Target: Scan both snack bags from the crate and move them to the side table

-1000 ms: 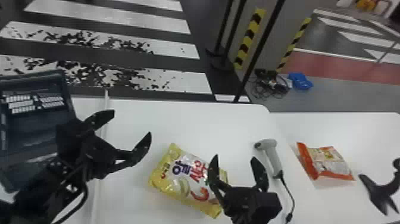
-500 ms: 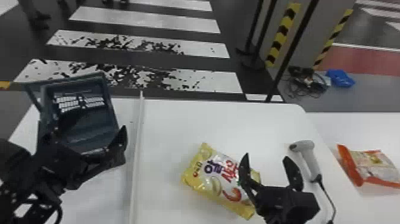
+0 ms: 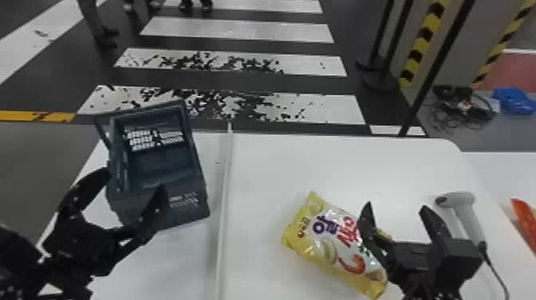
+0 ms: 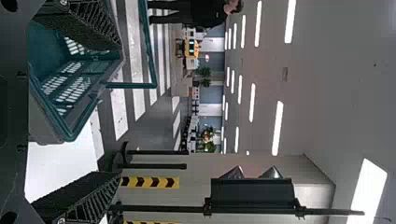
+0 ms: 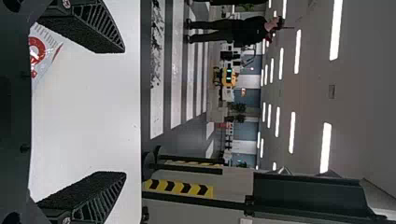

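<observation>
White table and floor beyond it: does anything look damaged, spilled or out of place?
I see no spill on the white table. On the floor beyond it, ragged dark patches break up two white stripes, as if the paint had worn away, and black cables lie in a messy tangle.

We are looking across a large indoor hall. We are seeing white crosswalk stripes (image 3: pixel 239 30) crossing its dark floor (image 3: pixel 311 84) and strip lights (image 4: pixel 278 128) glowing along the ceiling (image 4: pixel 322 79).
</observation>
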Robot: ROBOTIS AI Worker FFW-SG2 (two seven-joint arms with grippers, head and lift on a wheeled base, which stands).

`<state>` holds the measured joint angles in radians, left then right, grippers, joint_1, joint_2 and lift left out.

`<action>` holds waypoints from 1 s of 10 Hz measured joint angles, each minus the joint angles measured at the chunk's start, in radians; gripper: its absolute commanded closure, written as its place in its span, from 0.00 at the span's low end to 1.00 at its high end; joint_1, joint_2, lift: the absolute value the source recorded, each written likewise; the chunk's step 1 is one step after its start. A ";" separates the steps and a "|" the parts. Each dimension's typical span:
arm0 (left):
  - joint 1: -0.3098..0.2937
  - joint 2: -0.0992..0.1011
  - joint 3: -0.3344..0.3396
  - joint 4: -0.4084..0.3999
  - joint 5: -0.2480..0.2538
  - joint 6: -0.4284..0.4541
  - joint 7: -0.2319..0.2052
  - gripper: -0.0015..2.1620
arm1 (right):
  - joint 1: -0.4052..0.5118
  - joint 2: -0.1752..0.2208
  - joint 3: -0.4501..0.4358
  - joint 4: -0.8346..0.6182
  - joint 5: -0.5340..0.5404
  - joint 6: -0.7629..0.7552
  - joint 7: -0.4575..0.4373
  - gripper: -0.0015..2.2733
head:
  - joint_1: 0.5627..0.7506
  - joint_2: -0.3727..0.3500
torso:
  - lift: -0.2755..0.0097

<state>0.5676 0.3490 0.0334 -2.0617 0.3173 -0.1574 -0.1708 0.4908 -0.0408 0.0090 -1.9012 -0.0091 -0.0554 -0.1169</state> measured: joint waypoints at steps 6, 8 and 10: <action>0.040 -0.009 0.005 0.043 0.028 -0.038 0.003 0.02 | -0.187 -0.032 -0.204 -0.150 -0.232 0.847 0.237 0.03 | 0.70 0.45 | 0.62; 0.040 -0.010 0.001 0.049 0.028 -0.037 0.000 0.02 | -0.258 -0.033 -0.288 -0.153 -0.321 1.022 0.285 0.03 | 0.70 0.43 | 0.62; 0.040 -0.012 -0.001 0.056 0.028 -0.037 -0.003 0.02 | -0.313 -0.033 -0.357 -0.118 -0.421 1.158 0.318 0.03 | 0.70 0.44 | 0.62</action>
<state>0.6074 0.3375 0.0324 -2.0057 0.3451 -0.1939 -0.1737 0.1779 -0.0741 -0.3476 -2.0188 -0.4305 1.1026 0.2016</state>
